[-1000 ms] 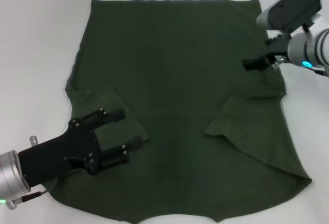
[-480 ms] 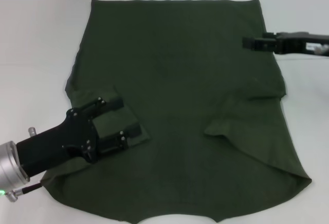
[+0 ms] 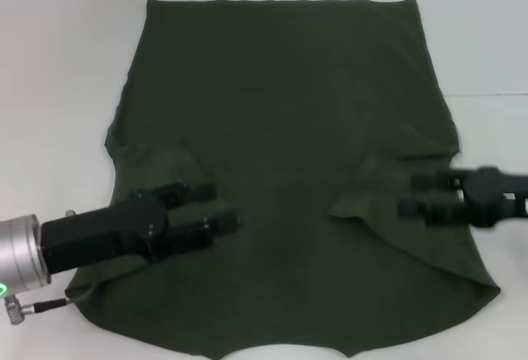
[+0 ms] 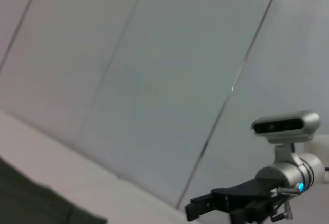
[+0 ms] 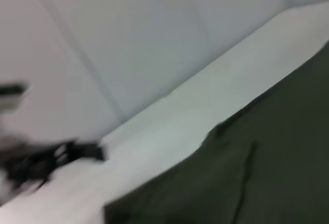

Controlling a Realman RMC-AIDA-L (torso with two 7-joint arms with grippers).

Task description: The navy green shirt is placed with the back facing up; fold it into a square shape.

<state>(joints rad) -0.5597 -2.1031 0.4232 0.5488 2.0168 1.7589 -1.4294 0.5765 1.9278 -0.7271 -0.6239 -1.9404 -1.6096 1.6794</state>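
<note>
The navy green shirt (image 3: 280, 129) lies flat on the white table, with both sleeves folded inward over the body. It also shows in the right wrist view (image 5: 267, 172) and as a dark corner in the left wrist view (image 4: 31, 206). My left gripper (image 3: 210, 206) hovers over the folded left sleeve (image 3: 169, 170), open, its fingers (image 3: 200, 188) spread above the fabric. My right gripper (image 3: 419, 196), blurred by motion, hovers open at the folded right sleeve (image 3: 371, 191) near the shirt's right edge.
White table (image 3: 58, 63) surrounds the shirt on the left, right and far sides. The near edge is the neckline, with some white table showing past it. A pale panelled wall (image 4: 154, 80) stands behind. The right arm's gripper (image 4: 216, 203) shows far off in the left wrist view.
The right arm swung from the shirt's far right edge down toward me to the right sleeve fold. The left gripper turned a little and shifted slightly right along the left sleeve.
</note>
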